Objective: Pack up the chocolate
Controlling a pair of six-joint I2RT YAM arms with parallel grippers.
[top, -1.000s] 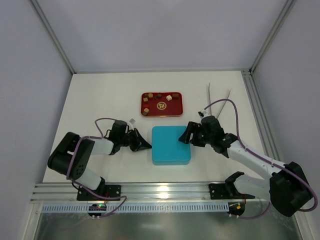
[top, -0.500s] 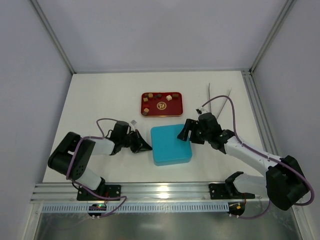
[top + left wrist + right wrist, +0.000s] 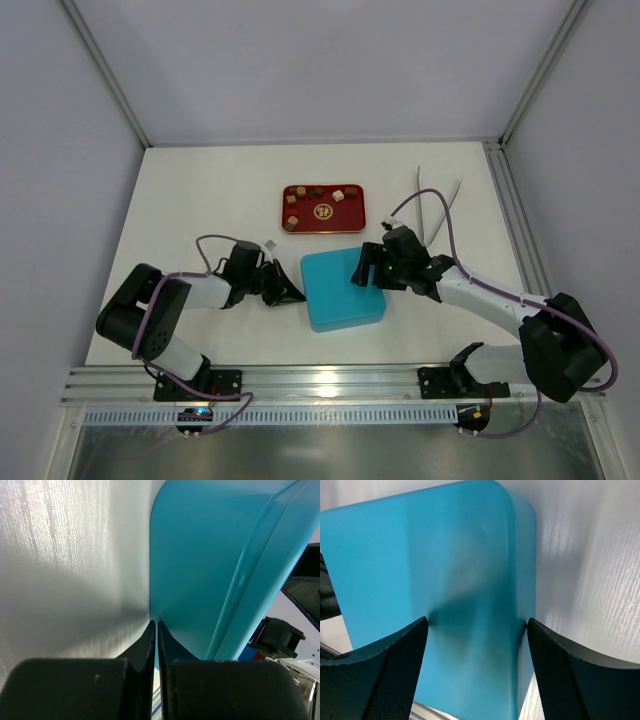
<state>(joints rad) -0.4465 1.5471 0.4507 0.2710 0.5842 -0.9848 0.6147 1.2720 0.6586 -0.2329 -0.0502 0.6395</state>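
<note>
The left tool [image 3: 292,293] lies low on the white surface [image 3: 200,200]. Its fingers are pressed together (no gap shows in the wrist view), with the tips against the left edge of the turquoise rounded-rectangular plastic box [image 3: 342,292]. Behind the box, well apart from both tools, the red rectangular tray [image 3: 350,218] carries the small brown chocolate pieces [image 3: 339,196]. The right tool [image 3: 363,268] hovers over the box's far right corner, fingers spread apart, clamped on nothing.

Right pincer [image 3: 476,625] gapes wide over the turquoise box [image 3: 420,555], one tip at its edge
</note>
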